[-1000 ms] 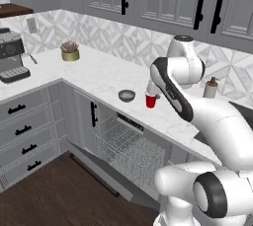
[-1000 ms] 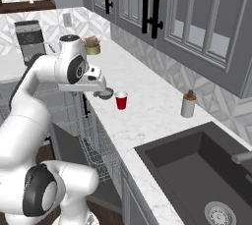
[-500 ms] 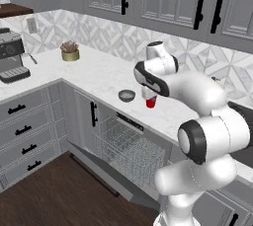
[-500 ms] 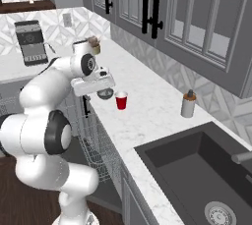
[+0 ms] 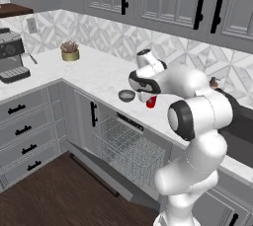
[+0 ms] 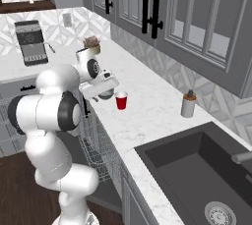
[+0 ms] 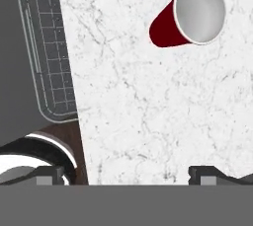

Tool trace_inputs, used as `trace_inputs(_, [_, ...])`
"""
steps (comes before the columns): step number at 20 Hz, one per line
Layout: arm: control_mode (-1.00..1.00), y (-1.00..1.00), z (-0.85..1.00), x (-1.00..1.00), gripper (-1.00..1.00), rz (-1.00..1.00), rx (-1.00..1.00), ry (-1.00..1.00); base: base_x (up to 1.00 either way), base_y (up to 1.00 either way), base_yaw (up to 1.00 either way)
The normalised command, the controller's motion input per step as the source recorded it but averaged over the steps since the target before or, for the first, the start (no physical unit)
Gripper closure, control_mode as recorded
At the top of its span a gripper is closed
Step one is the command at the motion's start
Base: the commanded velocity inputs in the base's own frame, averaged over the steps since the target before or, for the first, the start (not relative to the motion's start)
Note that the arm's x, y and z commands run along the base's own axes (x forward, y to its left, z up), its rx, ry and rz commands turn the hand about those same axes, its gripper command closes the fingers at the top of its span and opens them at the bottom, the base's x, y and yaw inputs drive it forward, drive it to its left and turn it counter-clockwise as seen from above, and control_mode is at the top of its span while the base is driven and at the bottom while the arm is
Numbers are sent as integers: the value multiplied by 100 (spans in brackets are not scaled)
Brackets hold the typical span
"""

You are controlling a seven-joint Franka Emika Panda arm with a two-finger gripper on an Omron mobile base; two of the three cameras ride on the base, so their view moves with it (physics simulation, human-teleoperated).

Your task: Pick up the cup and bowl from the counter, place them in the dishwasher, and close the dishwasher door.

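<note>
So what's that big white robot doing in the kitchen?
It is tidying dishes into the dishwasher, whose door hangs open. Its gripper is open and empty, hovering above the counter. The red cup stands upright a little way off, and the grey bowl sits beside it. Nothing has been loaded into the rack.

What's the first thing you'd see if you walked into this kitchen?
The big white robot arm bending over the counter, its gripper open just above the marble. Next the little red cup standing near the counter's front edge, and below it the dishwasher door hanging wide open.
</note>
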Motion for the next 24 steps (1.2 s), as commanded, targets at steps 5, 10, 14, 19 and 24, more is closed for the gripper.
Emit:
trace_inputs(5, [-100,-4,-35,64,-100,0,-3,-1,0,0,0])
trace_inputs(10, [-100,-11,-38,51,-100,0,-2,-1,0,0,0])
trace_inputs(14, [-100,-9,-40,50,-100,0,-1,0,0,0,0])
trace_inputs(19, [-100,0,-30,52,-100,0,-2,-1,0,0,0])
trace_inputs(24, [-100,-1,-21,34,-100,2,-1,0,0,0,0])
